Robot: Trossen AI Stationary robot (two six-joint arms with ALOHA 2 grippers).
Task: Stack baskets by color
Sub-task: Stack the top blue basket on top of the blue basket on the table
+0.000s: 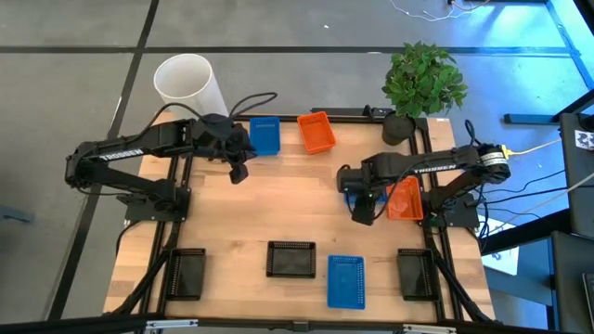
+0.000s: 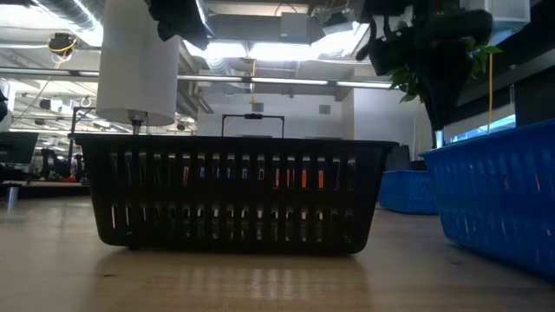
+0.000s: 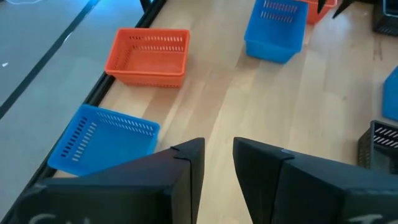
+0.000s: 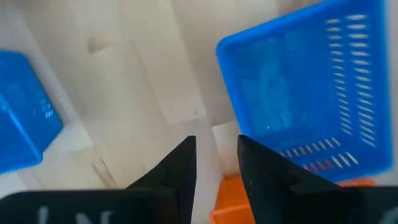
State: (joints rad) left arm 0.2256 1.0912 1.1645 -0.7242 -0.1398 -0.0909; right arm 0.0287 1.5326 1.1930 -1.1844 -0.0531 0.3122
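Desk: baskets lie scattered on it, none stacked by colour yet
Right end effector: narrow gap, holding nothing, low over the blue basket on your right side of the desk
Left end effector: narrow gap, empty, waiting near the back left
Blue basket: just beside the orange basket, so your right arm is the nearer one
Other blues: back blue nearer your left arm; front blue, long axis front to back
Back orange: beside back blue
Black baskets: along the front edge, well apart
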